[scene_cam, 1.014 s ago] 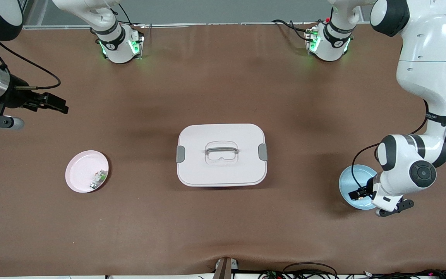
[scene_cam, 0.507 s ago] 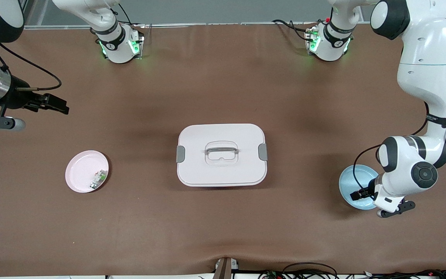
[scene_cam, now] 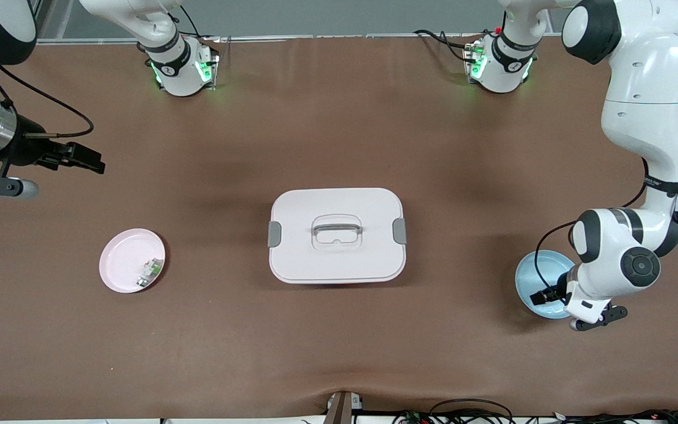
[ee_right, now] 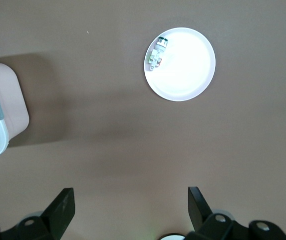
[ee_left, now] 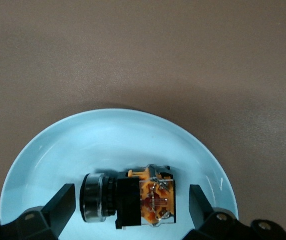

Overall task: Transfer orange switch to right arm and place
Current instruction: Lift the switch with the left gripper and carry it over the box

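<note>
The orange switch (ee_left: 143, 200), a small black block with an orange-copper end and a silver-ringed button, lies on its side on a light blue plate (ee_left: 118, 140). My left gripper (ee_left: 131, 202) is open and low over that plate (scene_cam: 534, 270), one finger at each end of the switch, with a gap on both sides. In the front view the left gripper (scene_cam: 546, 296) hides the switch. My right gripper (scene_cam: 95, 162) hangs open and holds nothing, over bare table at the right arm's end.
A white lidded box (scene_cam: 336, 235) with grey latches and a handle stands mid-table. A pink plate (scene_cam: 124, 259) holding a small white-and-green part (scene_cam: 149, 272) lies toward the right arm's end, nearer to the front camera than the right gripper.
The left arm's wrist has shifted slightly over the blue plate, and the gripper now covers the switch in the front view. The right arm has barely moved.
</note>
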You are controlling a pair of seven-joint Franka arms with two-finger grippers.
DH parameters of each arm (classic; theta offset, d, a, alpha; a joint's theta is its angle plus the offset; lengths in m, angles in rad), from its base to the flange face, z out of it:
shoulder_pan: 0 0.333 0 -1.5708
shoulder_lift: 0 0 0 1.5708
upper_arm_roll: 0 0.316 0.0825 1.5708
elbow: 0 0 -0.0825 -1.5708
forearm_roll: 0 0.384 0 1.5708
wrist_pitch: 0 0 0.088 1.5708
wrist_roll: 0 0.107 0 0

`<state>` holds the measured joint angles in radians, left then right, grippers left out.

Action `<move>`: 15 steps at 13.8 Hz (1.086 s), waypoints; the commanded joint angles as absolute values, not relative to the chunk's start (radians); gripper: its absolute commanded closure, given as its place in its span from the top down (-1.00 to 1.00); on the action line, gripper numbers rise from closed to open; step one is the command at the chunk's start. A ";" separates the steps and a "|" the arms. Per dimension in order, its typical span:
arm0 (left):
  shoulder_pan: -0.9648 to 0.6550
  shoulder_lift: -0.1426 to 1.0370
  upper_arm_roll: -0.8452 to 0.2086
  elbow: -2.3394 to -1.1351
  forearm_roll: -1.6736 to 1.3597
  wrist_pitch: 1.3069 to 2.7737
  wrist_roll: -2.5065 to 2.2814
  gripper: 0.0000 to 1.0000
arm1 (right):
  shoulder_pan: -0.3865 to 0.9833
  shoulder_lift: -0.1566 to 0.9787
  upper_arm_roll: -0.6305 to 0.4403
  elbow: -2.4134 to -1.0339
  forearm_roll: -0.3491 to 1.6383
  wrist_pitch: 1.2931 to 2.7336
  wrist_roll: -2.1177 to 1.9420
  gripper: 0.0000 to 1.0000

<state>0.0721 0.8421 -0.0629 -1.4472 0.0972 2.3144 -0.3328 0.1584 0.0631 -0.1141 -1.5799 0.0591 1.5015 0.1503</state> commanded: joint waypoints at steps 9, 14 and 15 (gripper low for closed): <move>0.075 0.859 -0.063 -1.427 0.120 2.321 -0.327 0.25 | 0.173 0.071 -0.120 -1.571 0.072 1.500 0.170 1.00; 0.075 0.833 -0.064 -1.427 0.121 2.313 -0.334 -0.99 | 0.144 0.069 -0.123 -1.617 0.205 1.526 0.173 1.00; 0.077 0.818 -0.064 -1.430 0.121 2.303 -0.334 -1.00 | 0.143 0.066 -0.123 -1.638 0.212 1.537 0.173 1.00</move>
<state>0.0725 0.8423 -0.0628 -1.4350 0.0994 2.3153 -0.3327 0.1557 0.0701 -0.1212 -1.6067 0.1774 1.5192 0.1605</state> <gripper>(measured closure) 0.282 0.000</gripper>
